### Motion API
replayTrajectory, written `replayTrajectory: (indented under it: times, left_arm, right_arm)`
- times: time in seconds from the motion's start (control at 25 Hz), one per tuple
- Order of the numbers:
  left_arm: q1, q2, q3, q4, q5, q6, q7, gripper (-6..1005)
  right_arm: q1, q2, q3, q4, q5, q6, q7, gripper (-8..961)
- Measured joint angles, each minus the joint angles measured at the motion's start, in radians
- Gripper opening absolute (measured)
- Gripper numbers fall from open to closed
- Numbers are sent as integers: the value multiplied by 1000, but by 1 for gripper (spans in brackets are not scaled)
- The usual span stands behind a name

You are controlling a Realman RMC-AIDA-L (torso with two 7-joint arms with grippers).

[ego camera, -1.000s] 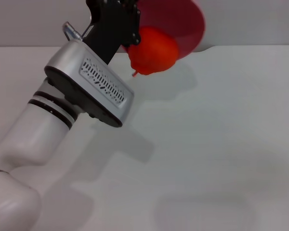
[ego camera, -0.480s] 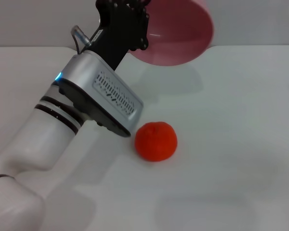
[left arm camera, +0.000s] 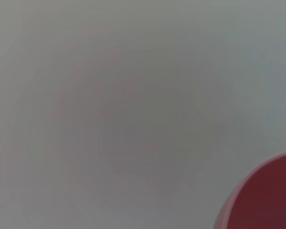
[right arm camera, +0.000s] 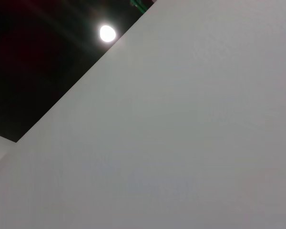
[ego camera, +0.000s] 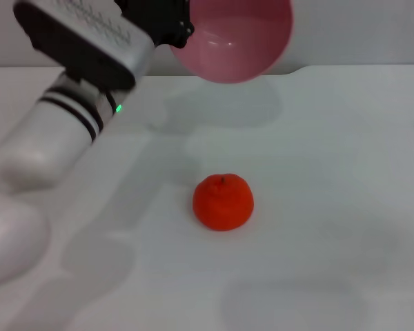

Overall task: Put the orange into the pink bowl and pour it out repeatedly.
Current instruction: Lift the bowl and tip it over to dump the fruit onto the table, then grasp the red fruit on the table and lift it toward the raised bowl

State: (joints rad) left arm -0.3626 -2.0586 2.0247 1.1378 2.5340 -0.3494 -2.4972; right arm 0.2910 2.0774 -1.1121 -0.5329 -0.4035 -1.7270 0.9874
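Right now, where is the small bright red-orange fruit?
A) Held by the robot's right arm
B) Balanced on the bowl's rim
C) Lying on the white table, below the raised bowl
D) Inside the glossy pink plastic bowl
C: the small bright red-orange fruit sits alone on the white table, while the left gripper holds the glossy pink plastic bowl up in the air, empty.

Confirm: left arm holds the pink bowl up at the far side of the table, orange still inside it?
Not quite. The left gripper does hold the pink bowl up at the far side, but the bowl is empty; the head view shows the orange lying on the table.
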Motion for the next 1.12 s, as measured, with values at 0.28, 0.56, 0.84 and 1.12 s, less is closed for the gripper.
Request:
replayTrajectory:
  times: [0.28, 0.56, 0.84, 1.12]
  left_arm:
    - [-126, 1, -239, 82, -19, 573, -107, 41]
    - [-342, 3, -620, -10, -87, 1172, -52, 41]
    - [-427, 8, -823, -86, -72, 1413, 59, 42]
    - [-406, 80, -997, -91, -39, 1566, 87, 42]
  right_arm:
    - [18, -3, -4, 19, 0, 6, 5, 411]
    - [44, -14, -8, 35, -64, 51, 57, 411]
    - [78, -71, 3, -58, -376, 193, 230, 411]
    - [112, -96, 44, -321, -915, 340, 575, 414]
